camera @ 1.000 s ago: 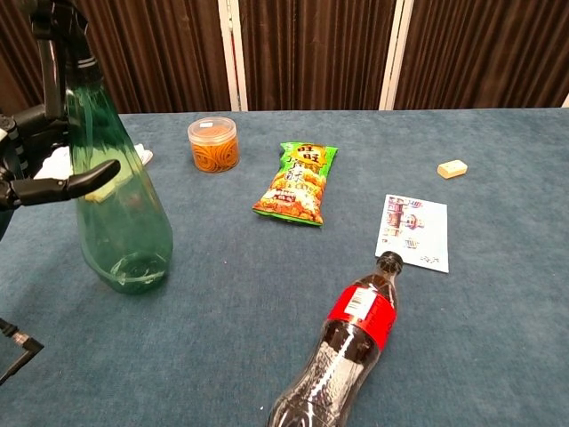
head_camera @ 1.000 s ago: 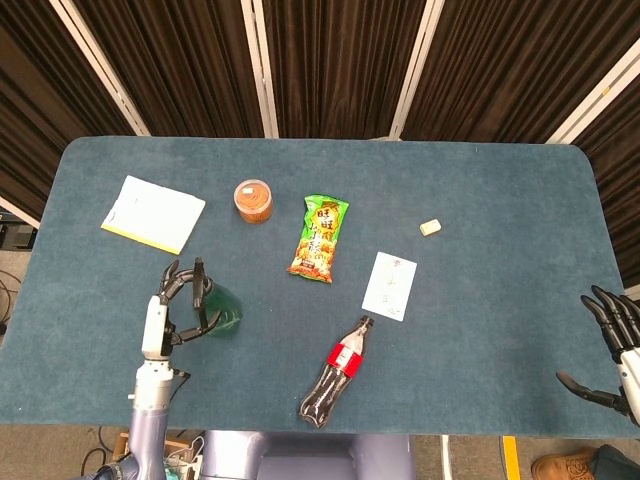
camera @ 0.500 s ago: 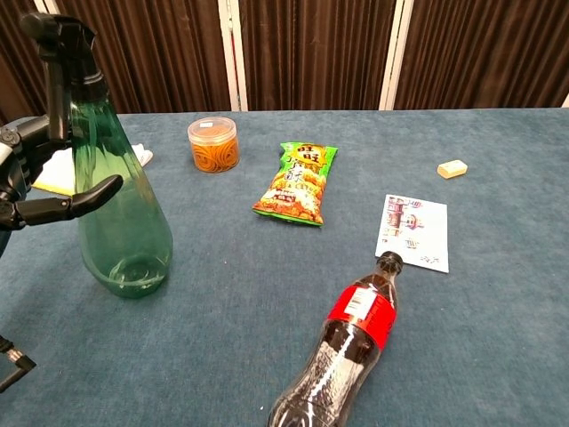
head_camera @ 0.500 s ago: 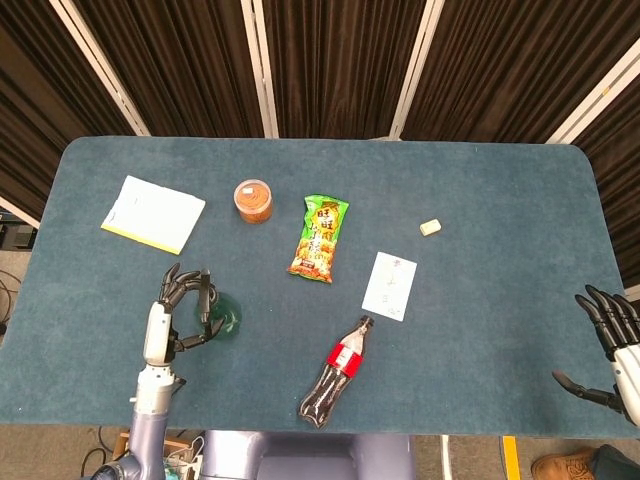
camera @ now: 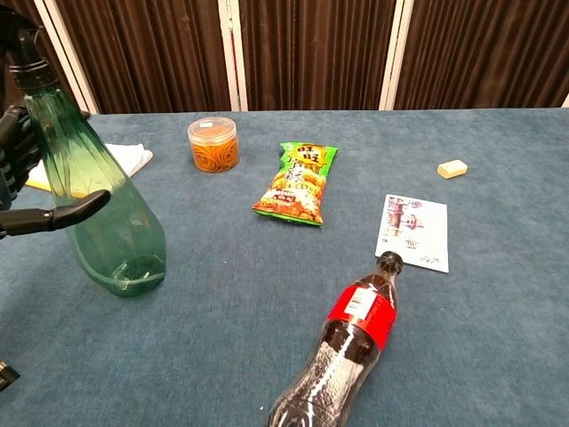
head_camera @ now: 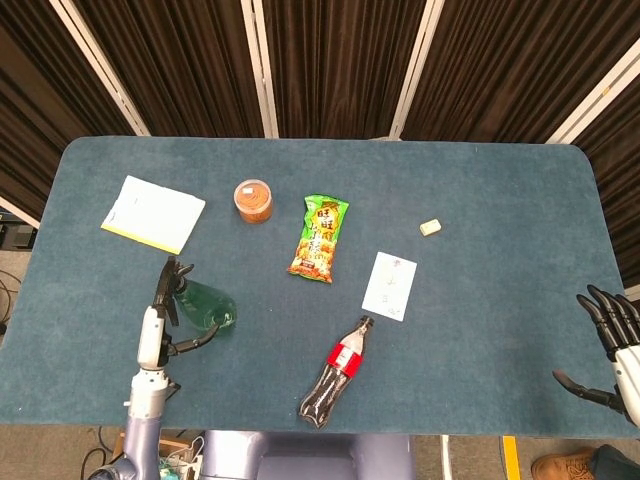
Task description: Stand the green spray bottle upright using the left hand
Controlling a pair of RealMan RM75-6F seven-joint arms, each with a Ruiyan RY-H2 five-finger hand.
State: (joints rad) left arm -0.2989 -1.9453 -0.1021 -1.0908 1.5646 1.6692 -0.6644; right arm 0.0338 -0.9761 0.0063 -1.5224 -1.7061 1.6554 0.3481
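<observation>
The green spray bottle (camera: 107,213) stands on its base near the table's front left and leans left toward my left hand (camera: 13,151). The thumb (camera: 55,216) crosses the front of the bottle's body, and the fingers sit behind its neck at the frame's left edge, so the hand holds it loosely. From the head view the bottle (head_camera: 205,305) lies just right of the left hand (head_camera: 158,320). My right hand (head_camera: 612,350) hangs off the table's front right corner with fingers spread, holding nothing.
A cola bottle (camera: 342,351) lies on its side at the front middle. A white card (camera: 415,231), a green snack bag (camera: 298,182), an orange jar (camera: 213,143), a small eraser (camera: 452,168) and a notepad (head_camera: 152,213) lie further back.
The bottle went from upright to leaning left. My left hand shifted left with it, its fingers now behind the neck. The right hand barely moved.
</observation>
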